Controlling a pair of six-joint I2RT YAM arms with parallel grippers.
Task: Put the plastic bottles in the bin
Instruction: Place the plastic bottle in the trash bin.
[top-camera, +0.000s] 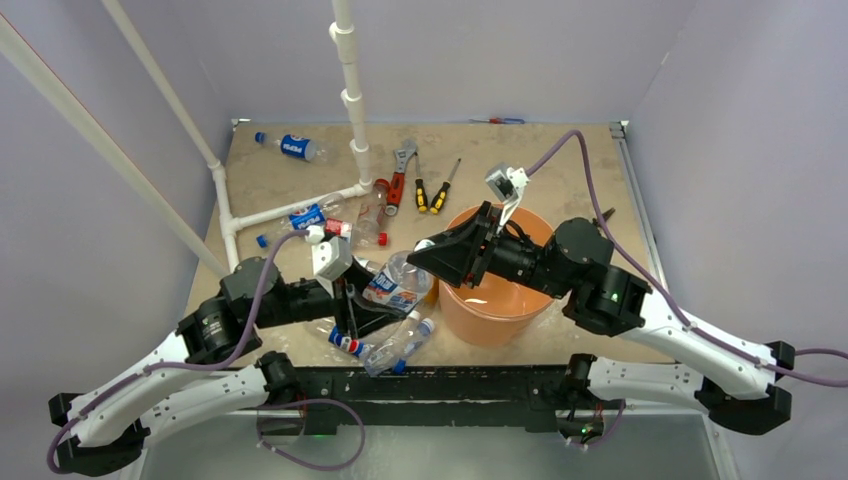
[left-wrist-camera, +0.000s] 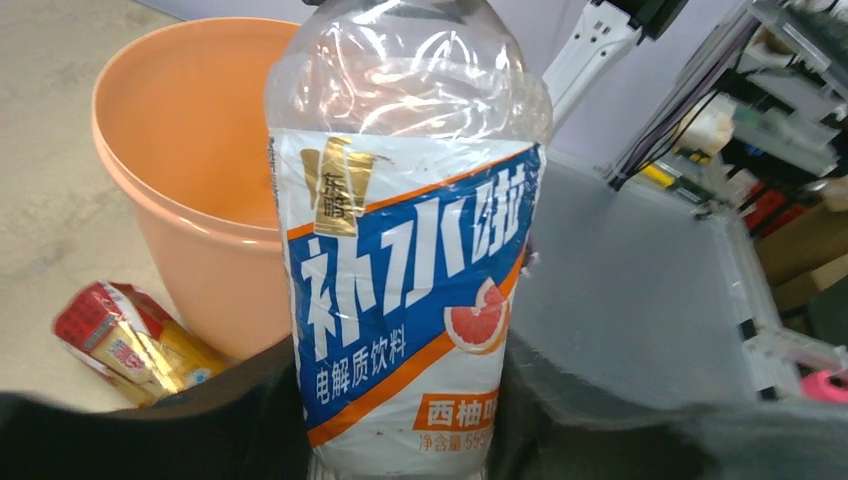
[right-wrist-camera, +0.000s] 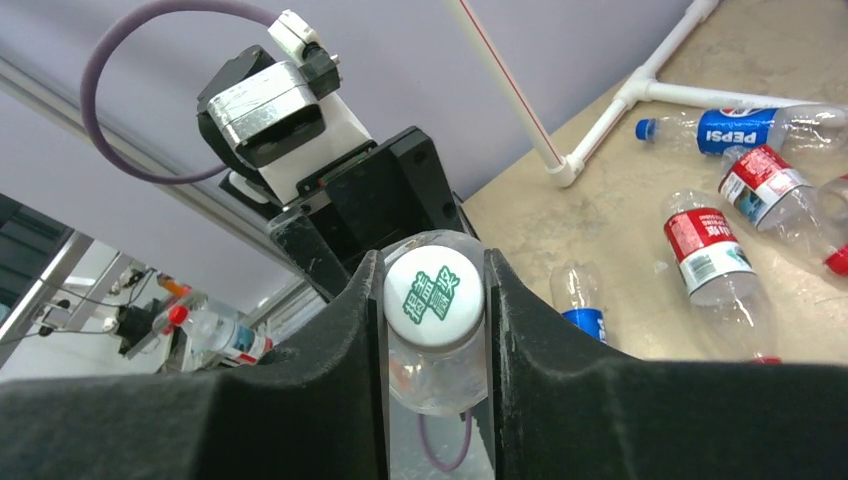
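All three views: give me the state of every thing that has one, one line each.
bin: upright, open-topped.
held bottle: capped, gripped by the cap, beside the bin, not in it.
left fingers: opening around the held bottle's body.
right fingers: shut on its white cap.
far Pepsi bottle: lying on its side, blue cap on.
red-labelled bottle: lying on its side.
wrench: lying flat, untouched.

1. Bin (left-wrist-camera: 200, 270): plain orange.
2. Bottle (left-wrist-camera: 400, 300): clear; white label, blue band, orange stripes, pink grapefruit slice.
3. Its cap (right-wrist-camera: 435, 298): white, green lettering.
4. Bench (top-camera: 560, 160): mottled beige.
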